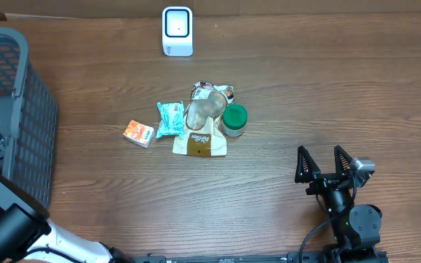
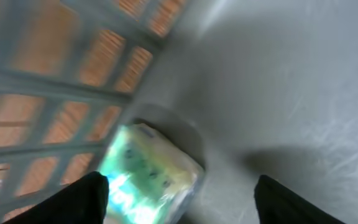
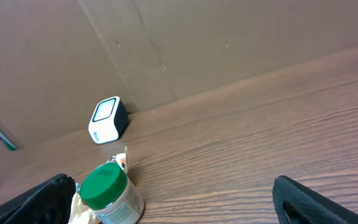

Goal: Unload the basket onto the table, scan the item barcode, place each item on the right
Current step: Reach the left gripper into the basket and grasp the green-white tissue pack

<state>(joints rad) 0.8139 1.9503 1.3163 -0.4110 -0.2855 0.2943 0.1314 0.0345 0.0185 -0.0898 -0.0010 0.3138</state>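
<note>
Down inside the grey plastic mesh basket point(image 1: 28, 102) at the desk's left edge, the left gripper point(image 2: 182, 186) hung with its fingers spread wide. The green-and-yellow crinkly packet point(image 2: 148, 177) lay loose on the basket floor by the wall, too blurry to call contact. Looked like a pick-up to me, so I'd reach down and close on the packet in the basket. The right gripper point(image 1: 335, 162) sat spread and empty near the front right corner, and the white boxy scanner point(image 1: 177, 31) stood by the back edge.
</note>
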